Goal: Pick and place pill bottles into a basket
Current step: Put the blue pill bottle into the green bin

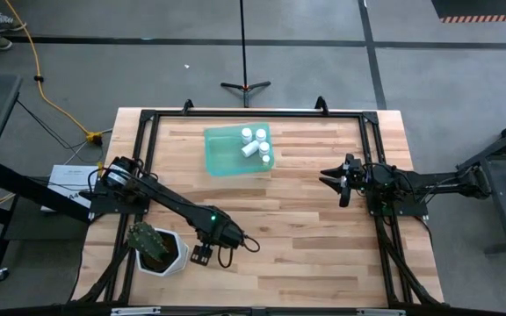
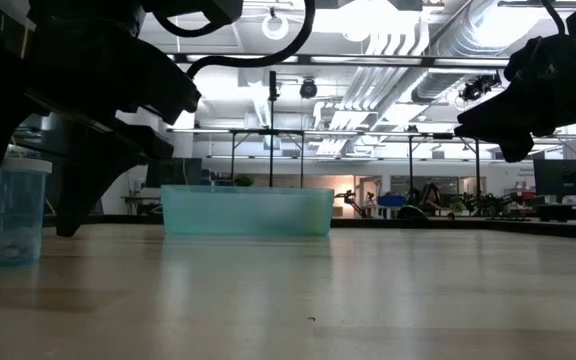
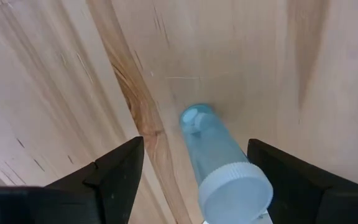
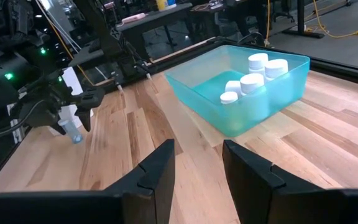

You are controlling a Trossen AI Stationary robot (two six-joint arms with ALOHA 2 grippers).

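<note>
One pill bottle, translucent blue with a white cap, stands upright on its base on the wooden table near the front left. My left gripper points down over it, open, with one finger on each side and a gap to the left one only. In the low view the bottle stands under the dark gripper. The teal basket sits at the far middle with several white-capped bottles inside. My right gripper waits open at the right, holding nothing.
A white hexagonal pot with a cactus stands just left of my left gripper near the front edge. A black frame runs around the table top. Bare wood lies between the bottle and the basket.
</note>
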